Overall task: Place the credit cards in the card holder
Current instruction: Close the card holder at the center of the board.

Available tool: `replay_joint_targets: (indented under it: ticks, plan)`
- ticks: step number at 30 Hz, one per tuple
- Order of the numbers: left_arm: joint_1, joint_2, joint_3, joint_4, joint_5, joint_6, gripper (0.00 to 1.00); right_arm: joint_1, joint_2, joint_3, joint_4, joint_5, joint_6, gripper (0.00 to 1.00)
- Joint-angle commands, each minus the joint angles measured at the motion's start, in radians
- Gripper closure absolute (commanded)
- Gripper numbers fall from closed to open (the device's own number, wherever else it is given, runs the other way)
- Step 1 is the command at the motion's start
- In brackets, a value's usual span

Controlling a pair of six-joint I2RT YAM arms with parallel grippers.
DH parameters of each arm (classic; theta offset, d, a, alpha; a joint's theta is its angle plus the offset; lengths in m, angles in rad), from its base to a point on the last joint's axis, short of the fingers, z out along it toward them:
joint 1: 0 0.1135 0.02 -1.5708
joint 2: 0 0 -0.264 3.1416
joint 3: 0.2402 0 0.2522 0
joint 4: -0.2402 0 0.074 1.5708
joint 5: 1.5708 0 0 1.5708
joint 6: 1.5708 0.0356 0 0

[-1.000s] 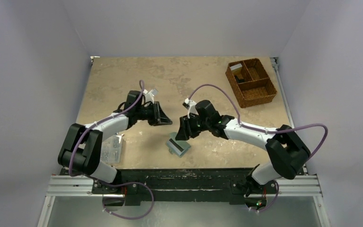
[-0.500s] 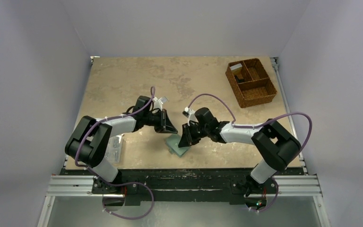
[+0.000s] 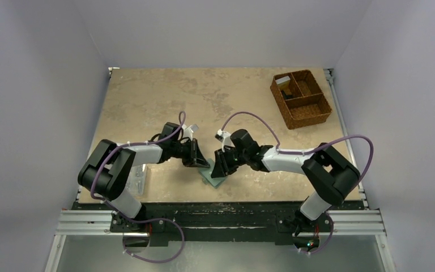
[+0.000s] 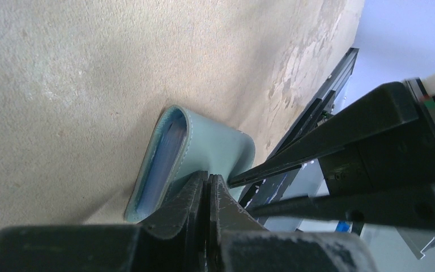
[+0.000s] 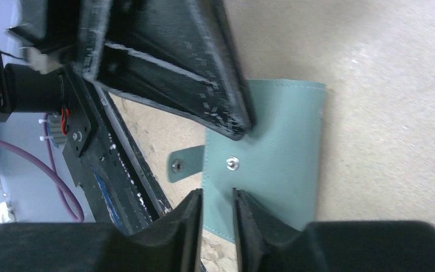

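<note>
Left gripper (image 3: 205, 163) is seen nearly closed, its two fingers brought together on the card holder (image 3: 214, 177). Its arm is folded at the elbow, and the forearm is stretched low and inward over the table (image 3: 158, 96) from the table's left side. From the table's right side the right arm is laid out in a mirrored pose, elbow raised and forearm sloping down, so that the right gripper (image 3: 218, 171) is brought tip to tip with the left one. The right fingers (image 5: 187, 226) are held narrowly apart over the holder's edge; whether that edge is pinched cannot be told. The card holder (image 5: 277, 158) is laid flat on the table near the middle of the table's near edge, folded over but unfastened. Its long axis is run diagonally to that edge. Its snap (image 5: 233, 164) is turned upward and its strap tab (image 5: 184, 163) is pointed toward the table's near edge. In the left wrist view pale blue layers are shown inside the fold of the holder (image 4: 215, 147).
</note>
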Motion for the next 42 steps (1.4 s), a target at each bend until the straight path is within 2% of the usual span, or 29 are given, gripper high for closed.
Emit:
replay_joint_targets:
  ticks: [1, 5, 10, 20, 33, 37, 42]
  plan:
    - [-0.003, 0.013, -0.058, 0.004, -0.104, 0.004, 1.0, 0.057, -0.03, 0.058, -0.121, 0.131, -0.074, 0.61]
    - [-0.003, 0.003, -0.081, 0.009, -0.123, -0.004, 1.0, 0.083, -0.059, 0.09, -0.134, 0.135, -0.061, 0.53]
    - [-0.003, 0.001, -0.096, 0.015, -0.127, -0.007, 1.0, 0.129, -0.056, 0.156, -0.187, 0.163, -0.09, 0.52]
    - [-0.003, -0.003, -0.096, 0.016, -0.122, -0.005, 1.0, 0.15, -0.001, 0.226, -0.201, 0.148, -0.092, 0.68]
    - [-0.003, -0.005, -0.097, 0.018, -0.121, -0.005, 1.0, 0.167, 0.048, 0.245, -0.207, 0.129, -0.099, 0.74]
    - [-0.003, -0.008, -0.097, 0.016, -0.119, -0.005, 1.0, 0.168, 0.058, 0.249, -0.205, 0.129, -0.096, 0.81]
    - [-0.003, -0.013, -0.097, 0.013, -0.122, -0.003, 1.0, 0.169, 0.067, 0.256, -0.207, 0.129, -0.094, 0.82]
